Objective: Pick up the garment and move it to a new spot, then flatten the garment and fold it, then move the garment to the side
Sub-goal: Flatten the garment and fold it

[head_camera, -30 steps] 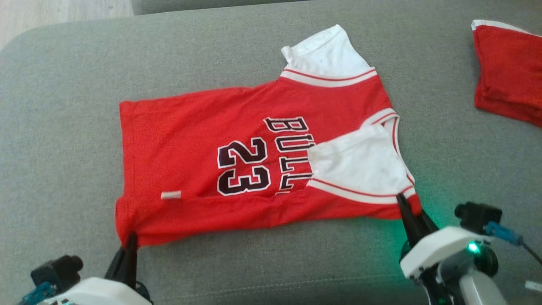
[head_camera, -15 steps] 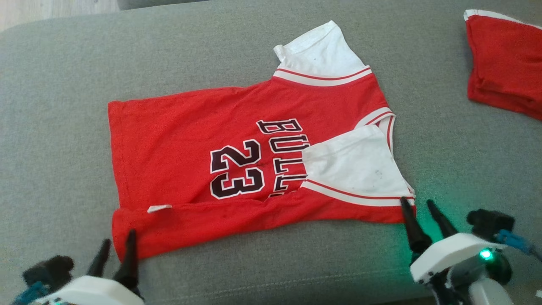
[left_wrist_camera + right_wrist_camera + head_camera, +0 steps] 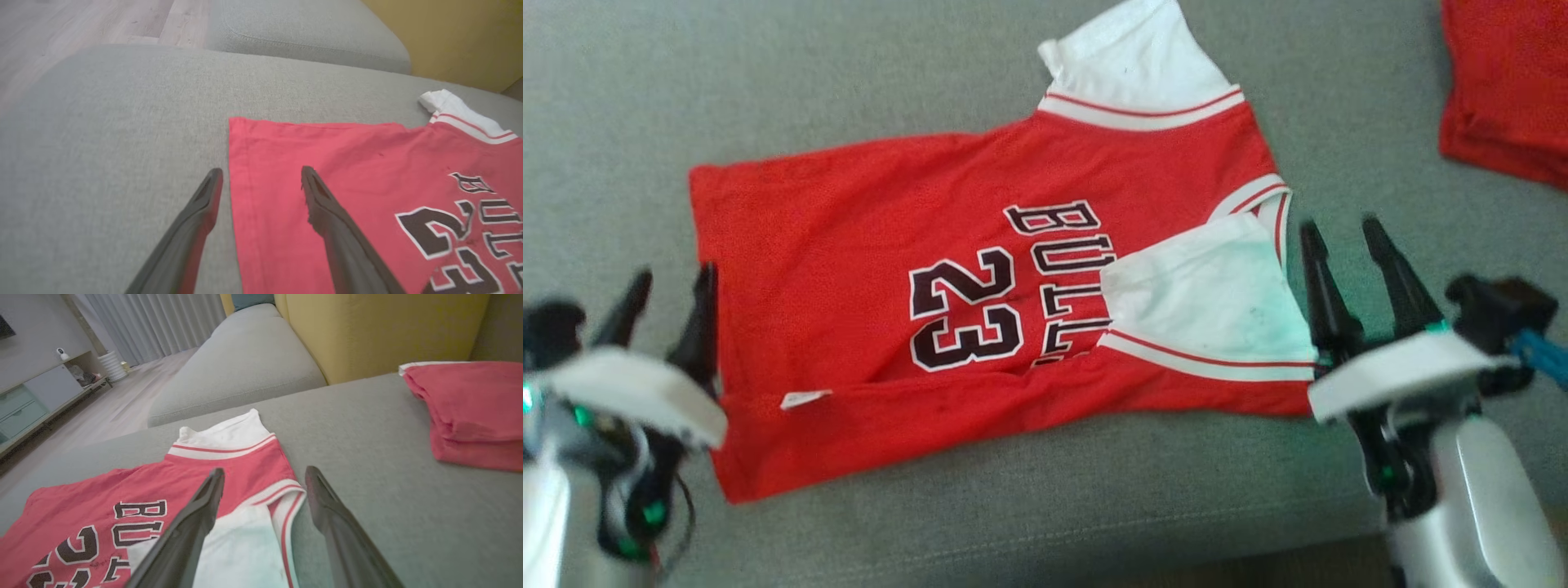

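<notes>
Red short-sleeved jersey (image 3: 866, 245): fine-textured knit cloth, matt. Its black white-edged lettering looks smoother, and the white sleeves are plain cloth. Grey sofa cushion (image 3: 1094, 506): coarse woven upholstery, matt. Folded plain red cloth (image 3: 1503, 106): soft, matt. Left gripper (image 3: 261, 170) and right gripper (image 3: 265, 469): dark fingers, smooth, slight sheen, plastic-looking. Pale plank floor (image 3: 102, 20): wood-look, smooth.

Now wide and off the garment (image 3: 849, 245): left tool (image 3: 677, 271), right tool (image 3: 1340, 223).

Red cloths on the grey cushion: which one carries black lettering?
The jersey in the middle, printed BULLS 23. The other red cloth, at the far right, shows no lettering.
</notes>
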You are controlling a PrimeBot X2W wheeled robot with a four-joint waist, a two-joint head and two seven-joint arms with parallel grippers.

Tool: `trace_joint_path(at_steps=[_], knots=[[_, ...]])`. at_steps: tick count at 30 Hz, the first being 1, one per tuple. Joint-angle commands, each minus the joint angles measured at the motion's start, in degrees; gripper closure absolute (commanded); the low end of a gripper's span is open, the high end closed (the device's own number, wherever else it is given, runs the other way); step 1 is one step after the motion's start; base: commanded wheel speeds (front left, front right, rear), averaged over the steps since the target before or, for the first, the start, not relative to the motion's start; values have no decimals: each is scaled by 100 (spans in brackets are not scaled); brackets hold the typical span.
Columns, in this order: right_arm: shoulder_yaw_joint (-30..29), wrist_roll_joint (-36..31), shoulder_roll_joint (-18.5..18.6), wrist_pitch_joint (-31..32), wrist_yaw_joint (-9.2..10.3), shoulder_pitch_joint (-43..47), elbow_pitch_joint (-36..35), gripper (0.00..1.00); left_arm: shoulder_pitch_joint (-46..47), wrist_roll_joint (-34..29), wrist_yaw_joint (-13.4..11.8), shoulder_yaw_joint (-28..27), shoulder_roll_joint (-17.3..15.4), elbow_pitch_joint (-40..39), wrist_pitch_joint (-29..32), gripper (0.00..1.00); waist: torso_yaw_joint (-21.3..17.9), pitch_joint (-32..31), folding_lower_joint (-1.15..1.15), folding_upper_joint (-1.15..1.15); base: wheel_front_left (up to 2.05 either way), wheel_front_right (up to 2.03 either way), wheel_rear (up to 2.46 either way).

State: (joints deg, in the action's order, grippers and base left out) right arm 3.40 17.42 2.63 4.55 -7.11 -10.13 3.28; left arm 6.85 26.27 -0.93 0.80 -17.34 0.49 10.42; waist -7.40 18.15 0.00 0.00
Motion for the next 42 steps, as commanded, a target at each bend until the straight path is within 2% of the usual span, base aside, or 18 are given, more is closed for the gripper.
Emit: trace_joint_path(at_steps=[1,5,10,26,35,36,37,38,39,42], knots=[[211,-59,25,15,-37,-223,-223,0,388,-65,40,-182,-264,-85,109,0,-41,299,0,0,0,0,0],[497,-92,25,-24,-37,-653,-197,0,1071,-169,172,-76,-593,247,461,0,-70,647,0,0,0,0,0],[742,-165,25,-86,-37,-1042,-136,0,1605,-251,308,64,-829,574,744,0,-65,955,0,0,0,0,0],[1142,-203,25,-132,-37,-1587,11,0,2442,-300,354,107,-1091,1423,791,0,-106,1113,0,0,0,0,0],[1188,-183,25,-162,-37,-1657,35,0,2676,-274,523,309,-1179,1630,890,0,-161,1196,0,0,0,0,0],[1188,-179,25,-168,-37,-1659,45,0,2682,-267,540,334,-1184,1635,904,3,-166,1198,0,0,0,0,0],[1187,-174,25,-173,-37,-1663,55,0,2686,-258,560,362,-1192,1634,917,19,-172,1200,0,0,0,0,0],[1185,-171,25,-178,-37,-1668,65,0,2686,-246,580,391,-1200,1635,938,43,-177,1200,0,0,0,0,0],[1183,-168,25,-181,-37,-1674,72,0,2683,-236,599,422,-1208,1627,959,56,-181,1199,0,0,0,0,0],[1156,-169,25,-180,-37,-1687,78,0,2667,-185,631,486,-1210,1571,1034,84,-181,1193,0,0,0,0,0]])
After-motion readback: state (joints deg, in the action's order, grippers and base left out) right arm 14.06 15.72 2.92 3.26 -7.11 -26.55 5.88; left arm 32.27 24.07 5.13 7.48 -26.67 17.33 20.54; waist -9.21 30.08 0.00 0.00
